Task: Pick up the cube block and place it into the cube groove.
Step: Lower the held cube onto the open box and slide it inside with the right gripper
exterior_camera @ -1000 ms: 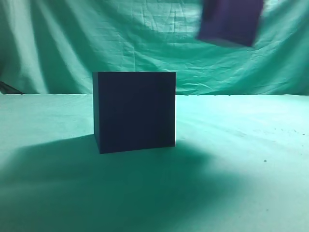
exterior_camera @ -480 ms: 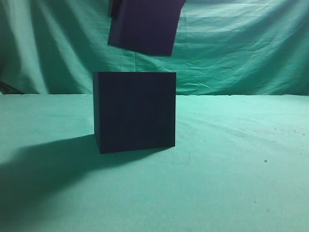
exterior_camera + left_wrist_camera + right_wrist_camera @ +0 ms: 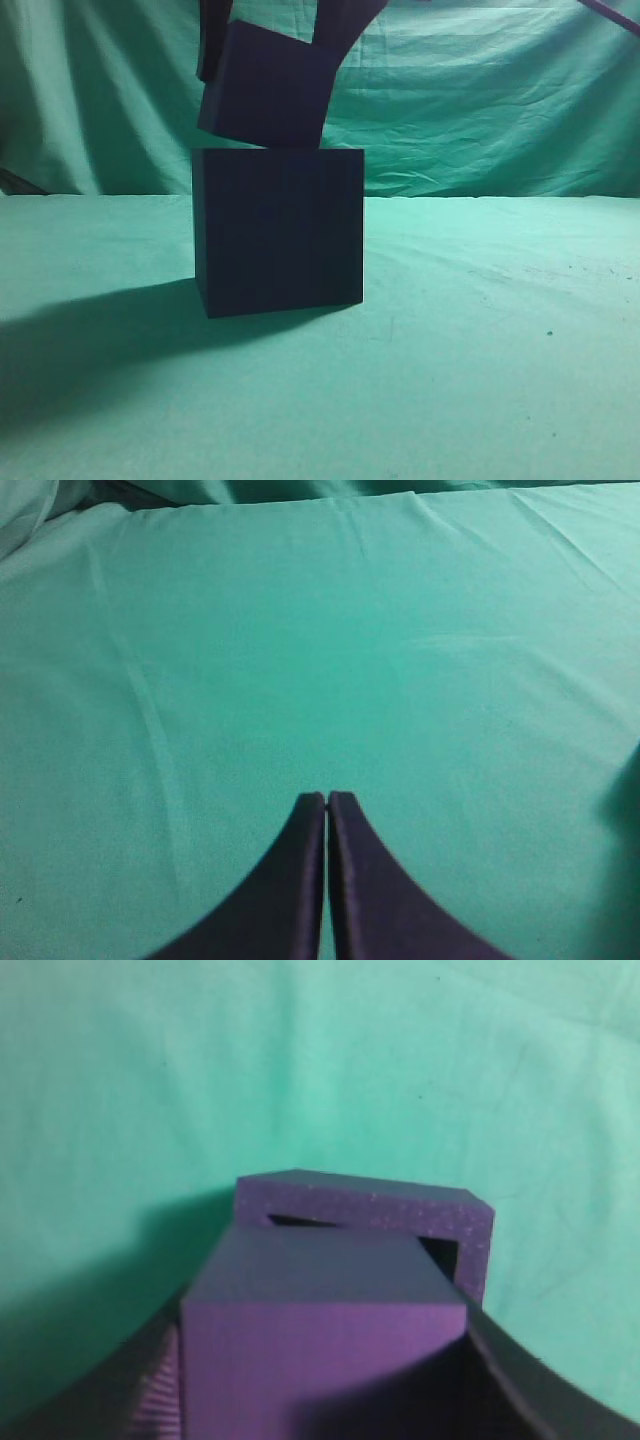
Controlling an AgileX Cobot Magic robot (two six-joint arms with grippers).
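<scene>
The cube groove is set left of centre in the exterior view, on the table. The cube block is held tilted directly above it, upper left of centre, between the right gripper fingers.

green cloth-covered table, 1 dark cube groove standing on it left of centre, shadow beside it
</scene>
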